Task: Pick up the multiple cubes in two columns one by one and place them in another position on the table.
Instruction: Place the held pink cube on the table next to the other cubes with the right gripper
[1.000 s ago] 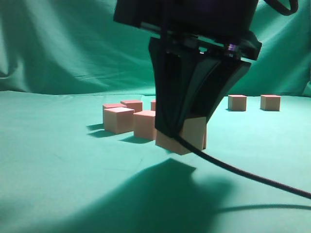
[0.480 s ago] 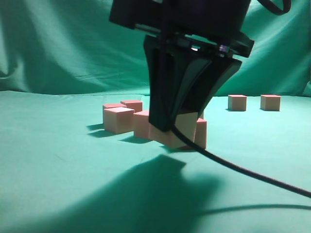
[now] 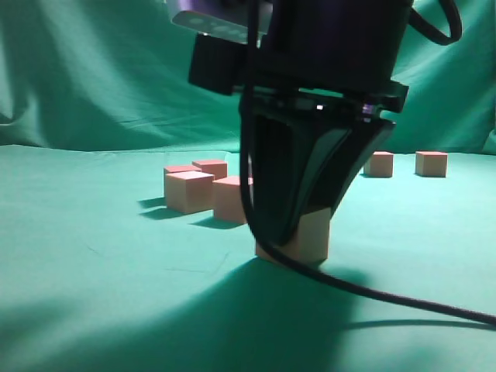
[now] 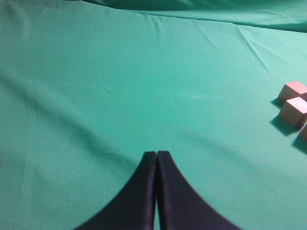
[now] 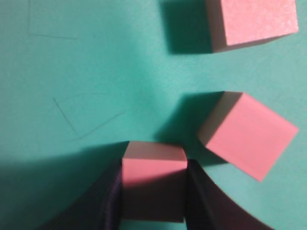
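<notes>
My right gripper (image 3: 298,229) fills the middle of the exterior view, shut on a salmon cube (image 3: 311,242) held low against the teal table (image 3: 93,294); whether the cube touches the cloth I cannot tell. In the right wrist view the same cube (image 5: 153,167) sits between the two dark fingers (image 5: 108,196). Two more cubes (image 5: 249,134) (image 5: 252,21) lie just ahead on the right. Behind the gripper stand four cubes (image 3: 188,191) (image 3: 211,167) (image 3: 230,198). My left gripper (image 4: 156,154) is shut and empty over bare cloth, with cubes (image 4: 293,111) at that view's right edge.
Two separate cubes (image 3: 378,163) (image 3: 431,163) stand far back on the right, in front of the draped green backdrop (image 3: 93,70). A black cable (image 3: 403,298) trails from the right gripper across the cloth to the right.
The right gripper, still holding its cube, has come down and nearer the camera, away from the cluster of cubes. Its shadow on the cloth has grown.
</notes>
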